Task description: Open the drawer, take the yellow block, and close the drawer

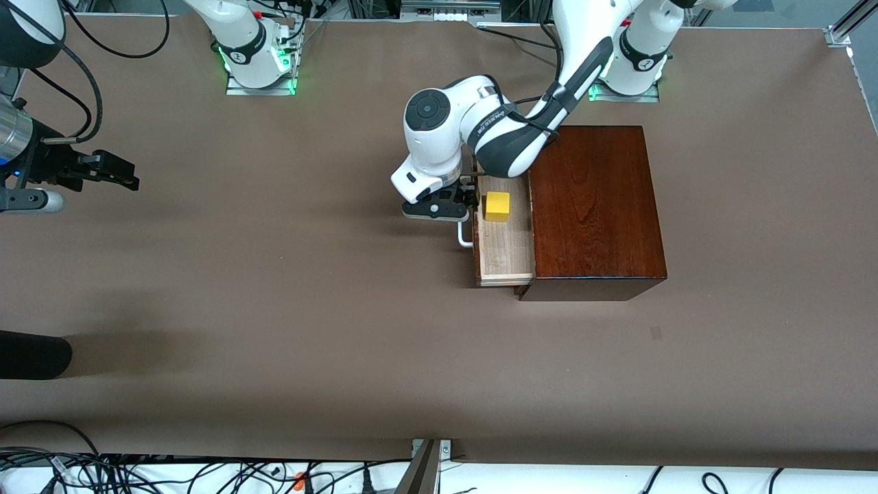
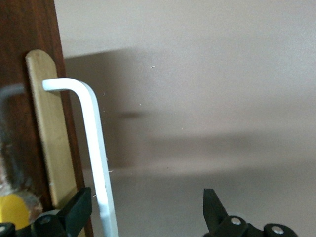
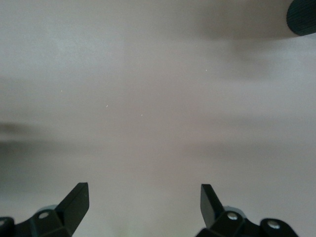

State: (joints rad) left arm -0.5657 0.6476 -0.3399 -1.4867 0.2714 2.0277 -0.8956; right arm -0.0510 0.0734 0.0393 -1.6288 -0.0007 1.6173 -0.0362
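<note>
While the pale-lined sliding drawer (image 1: 504, 240) of the dark reddish-brown wooden box (image 1: 593, 209) stands partly pulled out toward the right arm's end of the table (image 1: 274, 309), the opening step looks nearly done. The left tool (image 1: 468, 199) sits low at the white U-shaped bar handle (image 2: 94, 148), fingers (image 2: 79, 210) spread wide with the bar between them, touching neither pad as far as can be seen, so it grips nothing. Inside the drawer, the small bright yellow cube block (image 1: 497, 206) lies exposed, just beside that tool. Next, I judge, the tool must lift clear of the handle, shift over the cube and descend; the drawer front and the box's overhanging top crowd that approach. The right tool (image 1: 103, 171) waits well apart, wide open and empty, over bare table.
</note>
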